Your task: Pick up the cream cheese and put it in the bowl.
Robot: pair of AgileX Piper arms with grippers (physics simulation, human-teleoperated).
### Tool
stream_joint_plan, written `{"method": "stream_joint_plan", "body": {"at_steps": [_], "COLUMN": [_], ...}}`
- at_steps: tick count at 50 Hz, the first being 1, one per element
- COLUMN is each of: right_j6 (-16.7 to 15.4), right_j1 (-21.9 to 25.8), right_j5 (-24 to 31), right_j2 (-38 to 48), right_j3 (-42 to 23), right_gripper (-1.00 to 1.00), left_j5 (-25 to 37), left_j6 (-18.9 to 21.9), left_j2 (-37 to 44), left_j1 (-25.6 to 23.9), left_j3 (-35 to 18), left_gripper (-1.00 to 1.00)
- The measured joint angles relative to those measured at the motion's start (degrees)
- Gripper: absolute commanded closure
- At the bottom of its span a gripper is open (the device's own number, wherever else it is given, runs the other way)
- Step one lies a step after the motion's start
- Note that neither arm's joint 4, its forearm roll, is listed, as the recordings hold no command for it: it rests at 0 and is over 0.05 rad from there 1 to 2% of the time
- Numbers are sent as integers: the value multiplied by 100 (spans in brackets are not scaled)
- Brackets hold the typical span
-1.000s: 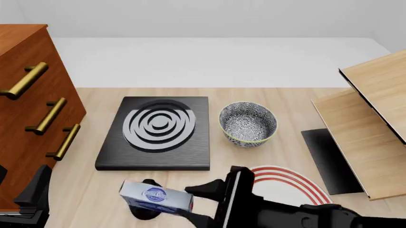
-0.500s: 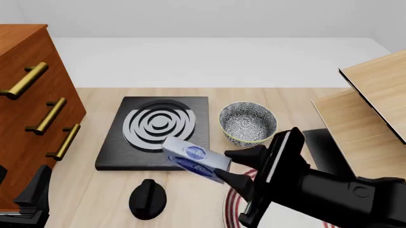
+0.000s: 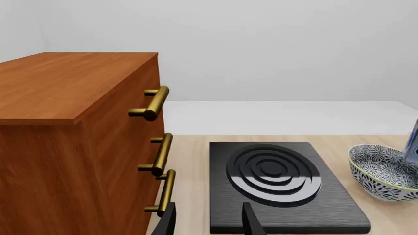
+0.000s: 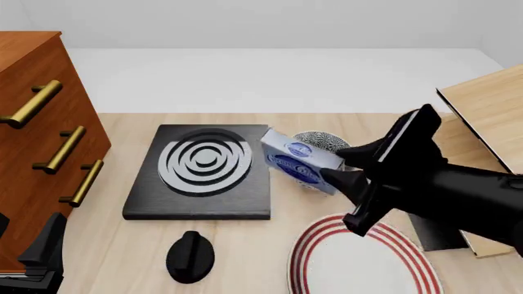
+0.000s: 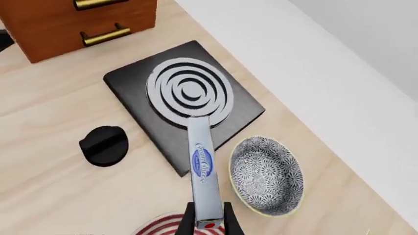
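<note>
Cream cheese (image 4: 299,160) comes as one small flat box, pale grey-blue, with a dark blue oval logo on its broad face and a red mark at the clamped end. It hangs tilted in the air, over the near-left rim of the bowl (image 4: 329,143) and beside the stove plate's (image 4: 204,168) right edge, touching neither.

Reaching in low from the right and angled up toward the far left, the right gripper (image 4: 342,163) has its fingers closed on the box's end. Down at the near left corner, the left gripper (image 3: 207,221) rests with its fingers parted, nothing between them.

One deep speckled blue-and-white bowl, one red-ringed white plate (image 4: 359,260), one black knob (image 4: 190,256), and three brass handles (image 4: 59,150) on the wooden cabinet (image 4: 29,92).
</note>
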Motion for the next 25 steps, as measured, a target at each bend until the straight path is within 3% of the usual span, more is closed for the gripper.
{"method": "stream_joint_plan", "body": {"at_steps": [12,25], "right_j6": [-140,-137], "right_j1": [-583,-1054], "right_j5": [681,1032], "right_j2": [48,234], "right_j3": [-426,-702], "right_gripper": [100,100], "left_j5": [0,0], "left_j6": [0,0], "left_j2": [0,0], "left_j1": [0,0], "left_j3": [0,0], "left_gripper": [-100,-100]}}
